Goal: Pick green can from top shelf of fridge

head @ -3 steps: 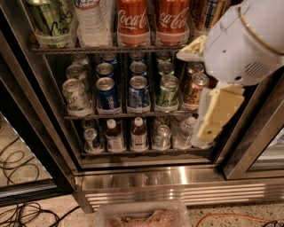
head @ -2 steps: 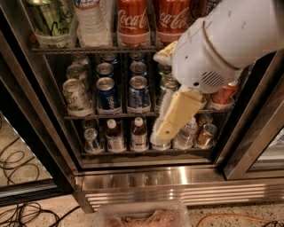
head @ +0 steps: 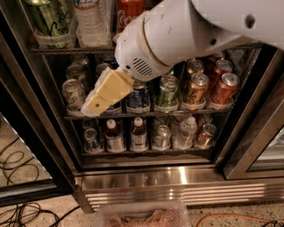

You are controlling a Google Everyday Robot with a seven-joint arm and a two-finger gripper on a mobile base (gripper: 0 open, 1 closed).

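The green can (head: 49, 20) stands at the far left of the top shelf (head: 73, 50), in a clear bin; its top is cut off by the frame. It is tall, pale green, with black script. My gripper (head: 105, 94), cream-yellow at the end of the thick white arm (head: 186, 31), hangs inside the open fridge (head: 42, 133) in front of the middle rack. It is below and to the right of the green can, apart from it, and I see nothing held in it. The arm hides the right part of the top shelf.
A water bottle (head: 91, 22) and a red Coca-Cola can (head: 128, 13) stand right of the green can. Short cans (head: 195, 86) fill the middle rack, small bottles (head: 138, 133) the lower one. The glass door (head: 262, 137) stands open at left. Cables (head: 17, 164) and a plastic tub (head: 142, 215) are on the floor.
The arm has swung from the right side of the fridge to the left, carrying the gripper across the middle rack toward the green can's side.
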